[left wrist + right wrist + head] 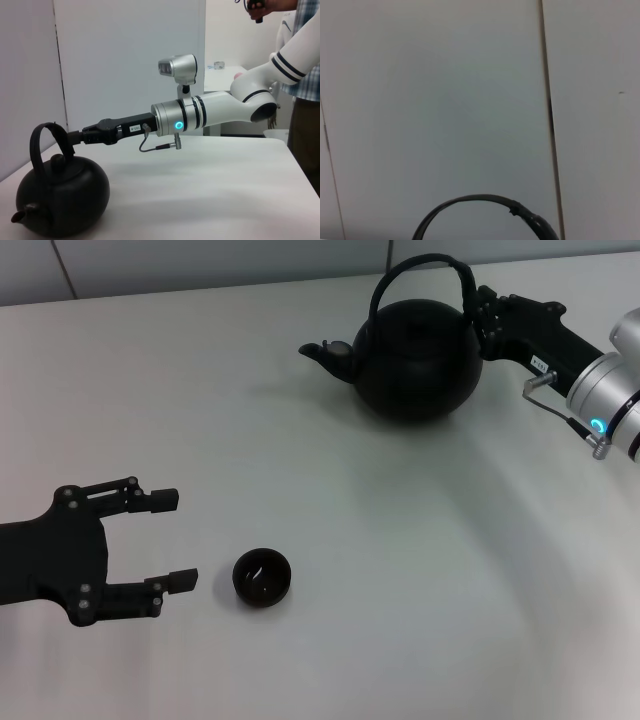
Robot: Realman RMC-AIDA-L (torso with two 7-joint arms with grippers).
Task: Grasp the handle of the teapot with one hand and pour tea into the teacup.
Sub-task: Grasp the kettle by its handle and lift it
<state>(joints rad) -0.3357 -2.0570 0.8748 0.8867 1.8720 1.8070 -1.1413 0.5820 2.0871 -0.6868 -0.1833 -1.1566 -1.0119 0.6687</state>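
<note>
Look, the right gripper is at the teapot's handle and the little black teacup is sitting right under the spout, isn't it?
Not quite. In the head view the right gripper is at the handle of the teapot, but the teacup sits far from the spout, near the open left gripper.

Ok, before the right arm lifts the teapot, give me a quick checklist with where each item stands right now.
1. Right pincer at the handle: ok, it meets the hoop's thick sleeve side.
2. Grip closed firmly on the handle: cannot tell, no view shows the fingers around it.
3. Teapot upright on the table, lid seated: ok.
4. Spout turned toward the teacup's side of the table: ok.
5. Teacup upright and free to receive tea: ok, nothing covers it.
6. Left pincer out of the pour path: not ok, it sits open right beside the teacup, not touching it.
</note>
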